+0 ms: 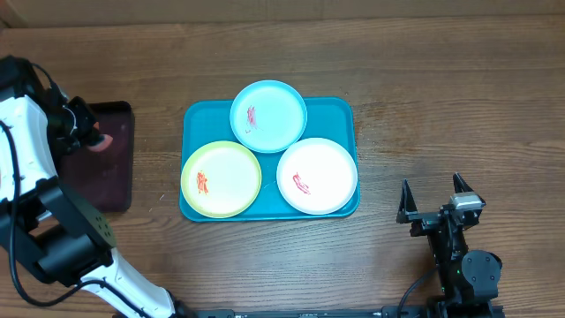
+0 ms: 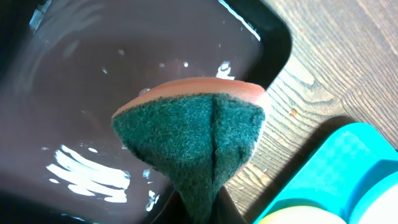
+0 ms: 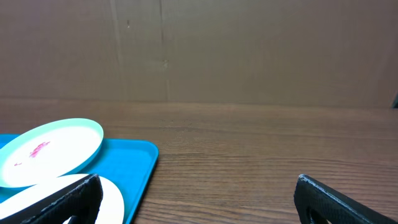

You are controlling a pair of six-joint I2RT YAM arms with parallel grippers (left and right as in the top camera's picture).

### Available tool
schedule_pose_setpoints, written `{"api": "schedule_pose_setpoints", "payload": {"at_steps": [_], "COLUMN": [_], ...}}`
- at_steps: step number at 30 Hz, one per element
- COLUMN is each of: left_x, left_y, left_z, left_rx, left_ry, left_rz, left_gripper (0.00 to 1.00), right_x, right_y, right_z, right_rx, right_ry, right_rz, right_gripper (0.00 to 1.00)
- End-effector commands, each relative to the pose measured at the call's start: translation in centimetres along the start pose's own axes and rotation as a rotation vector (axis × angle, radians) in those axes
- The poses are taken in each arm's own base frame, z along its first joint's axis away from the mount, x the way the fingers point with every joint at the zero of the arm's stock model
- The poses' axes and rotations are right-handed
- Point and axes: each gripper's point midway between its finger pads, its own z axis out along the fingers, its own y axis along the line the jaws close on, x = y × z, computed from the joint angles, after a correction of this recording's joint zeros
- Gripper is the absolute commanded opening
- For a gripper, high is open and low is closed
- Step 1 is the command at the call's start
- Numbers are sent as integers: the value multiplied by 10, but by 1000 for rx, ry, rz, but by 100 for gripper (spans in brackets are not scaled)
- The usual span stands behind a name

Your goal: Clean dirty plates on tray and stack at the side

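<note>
The teal tray [image 1: 340,113] holds three plates with red smears: a light blue plate [image 1: 268,116] at the back, a yellow-green plate [image 1: 221,178] front left, a white plate [image 1: 317,176] front right. My left gripper [image 1: 95,140] is shut on a green-and-orange sponge [image 2: 199,130] above the dark maroon tray [image 1: 110,168], left of the teal tray [image 2: 323,174]. My right gripper [image 1: 434,194] is open and empty, above the table right of the teal tray. In the right wrist view the light blue plate [image 3: 50,149] and the white plate [image 3: 112,199] show at left.
The dark maroon tray [image 2: 93,81] lies at the table's left side. Bare wooden table [image 1: 441,97] lies to the right of and behind the teal tray. A cardboard wall [image 3: 199,50] stands beyond the table's far edge.
</note>
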Motion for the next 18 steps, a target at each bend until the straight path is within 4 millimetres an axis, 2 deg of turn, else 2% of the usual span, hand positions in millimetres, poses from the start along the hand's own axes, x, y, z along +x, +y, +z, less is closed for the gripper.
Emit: {"api": "schedule_pose_setpoints", "payload": {"at_steps": [1,5,8,11,14,16,18], "left_x": [-9,1,5,-6,-17,-24,-25], "left_y": [11,24,27,26,20,13,11], "left_z": [-9,30,40,24,-3,-30,-41], "left_rx": [-89,-122,-132,-133,-125,-114,-110], "left_ry": [-54,4,29,-13,-55,-95,-112], "left_rz": [44,20,19,28,29,26,28], "left_gripper": [4,4,4,4,4,4,4], "right_x": [1,1,1,1,1,1,1], "right_y": [0,0,0,0,-1,0,0], "right_z": [0,0,0,0,0,0,0], "right_rx": [4,4,4,4,5,4,4], "right_ry": [-6,-6,-6,-6,-6,-6,-6], "right_rz": [-1,-1,-1,-1,-1,-1,-1], "right_gripper": [100,100,100,100,100,100,100]}}
